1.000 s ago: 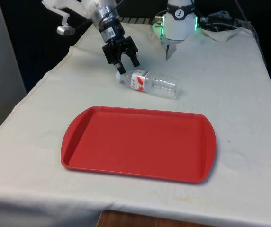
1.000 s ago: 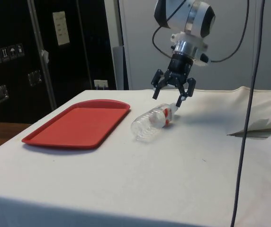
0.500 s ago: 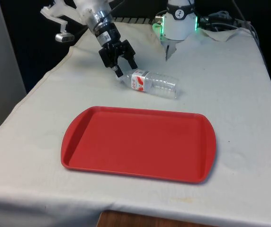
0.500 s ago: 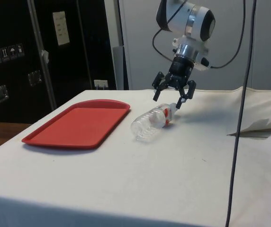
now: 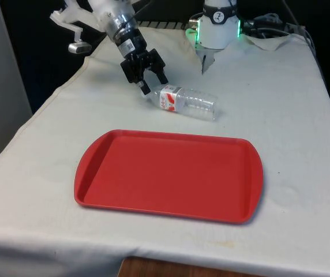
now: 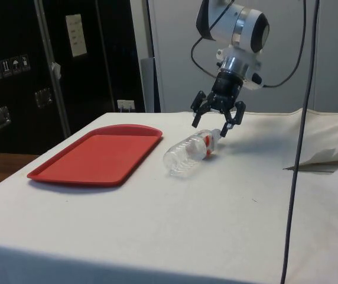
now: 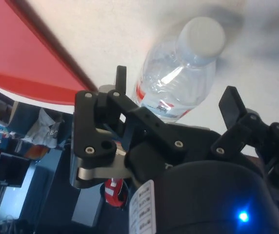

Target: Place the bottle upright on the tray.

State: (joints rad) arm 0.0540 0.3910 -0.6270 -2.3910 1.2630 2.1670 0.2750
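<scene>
A clear plastic bottle (image 5: 185, 102) with a red-and-white label and a white cap lies on its side on the white cloth, just beyond the tray's far edge. Its cap points toward the front view's left. The red tray (image 5: 168, 173) lies flat nearer the camera with nothing on it. My gripper (image 5: 153, 82) hangs open just above the bottle's cap end, holding nothing. In the side view the gripper (image 6: 210, 125) hovers over the neck of the bottle (image 6: 188, 154), beside the tray (image 6: 98, 155). The wrist view has the bottle (image 7: 183, 73) between the spread fingers of the gripper (image 7: 176, 87).
The robot's base (image 5: 220, 29) with a green light stands at the table's far end. Cables and rumpled cloth (image 5: 274, 29) lie at the far corner on the front view's right. The table's edge (image 5: 38, 115) runs along the front view's left.
The gripper barely moved, ending over the bottle's cap end. It stayed open. The bottle and tray have not moved.
</scene>
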